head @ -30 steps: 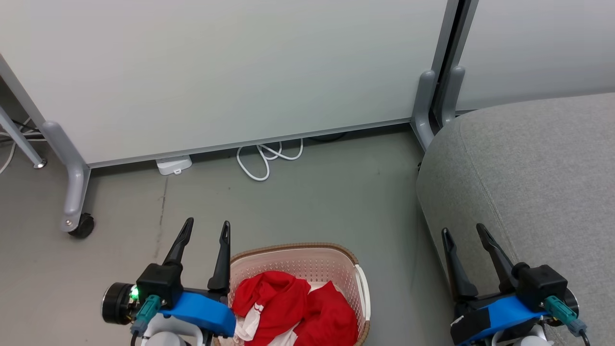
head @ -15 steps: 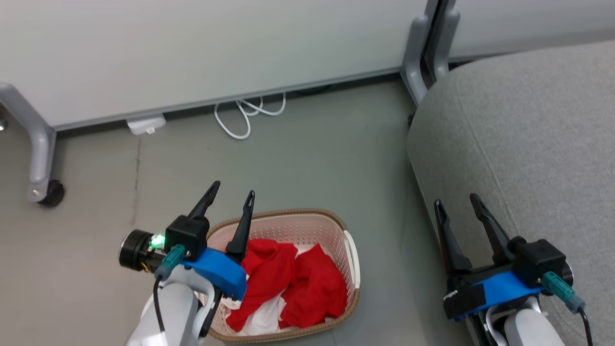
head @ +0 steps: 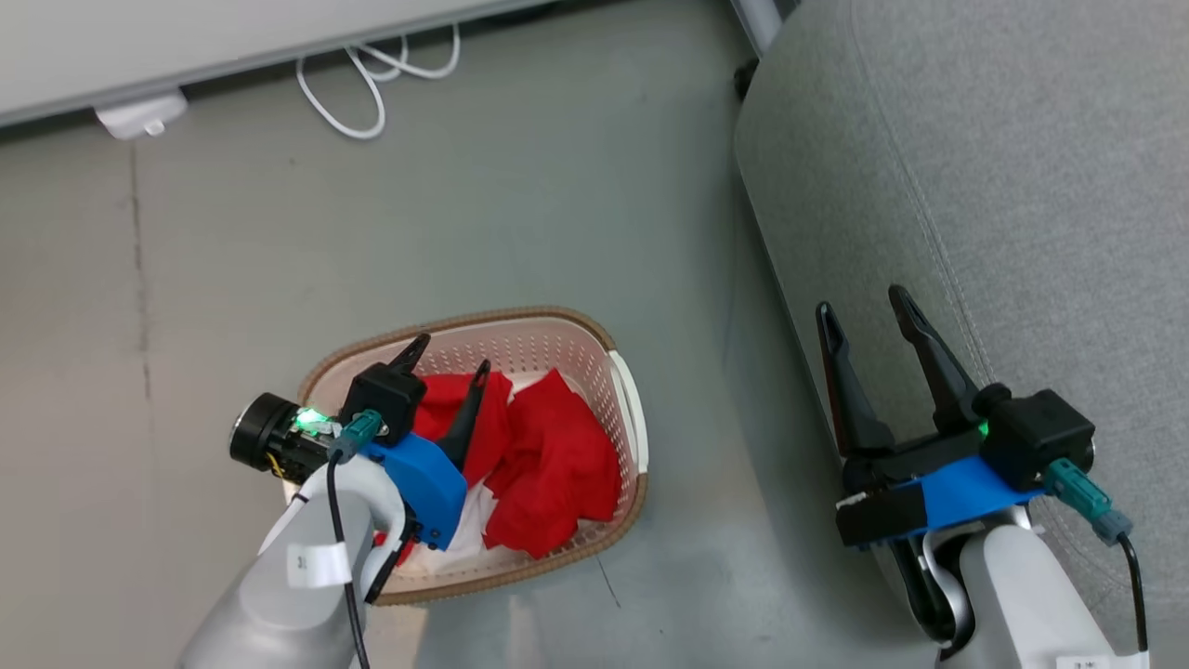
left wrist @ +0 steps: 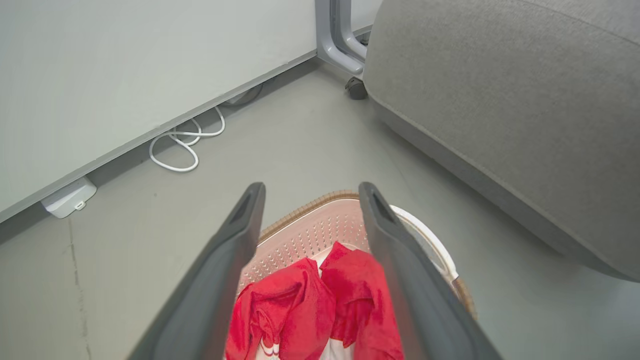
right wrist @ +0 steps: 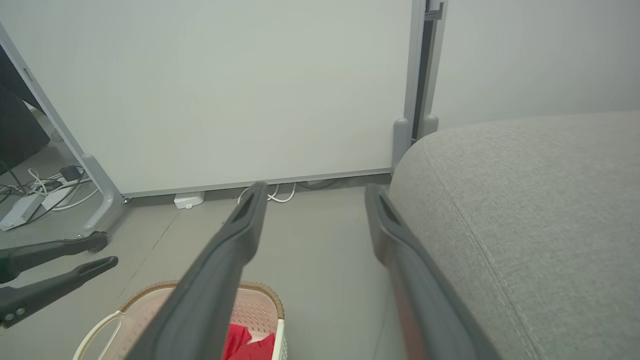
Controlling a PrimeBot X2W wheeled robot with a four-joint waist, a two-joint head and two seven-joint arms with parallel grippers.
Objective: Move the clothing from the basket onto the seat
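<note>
While the left gripper [head: 452, 355] hangs over the basket [head: 520, 321] with jaws spread wide and empty, the red clothing [head: 550, 465] lies heaped inside it, on the grey floor [head: 232, 232]. To the right, the right gripper [head: 861, 302], jaws equally wide and holding nothing, hovers at the rounded edge of the seat [head: 1022, 167]. Farther off, a white cable [head: 372, 88] loops below a pale panel [head: 139, 37].
</note>
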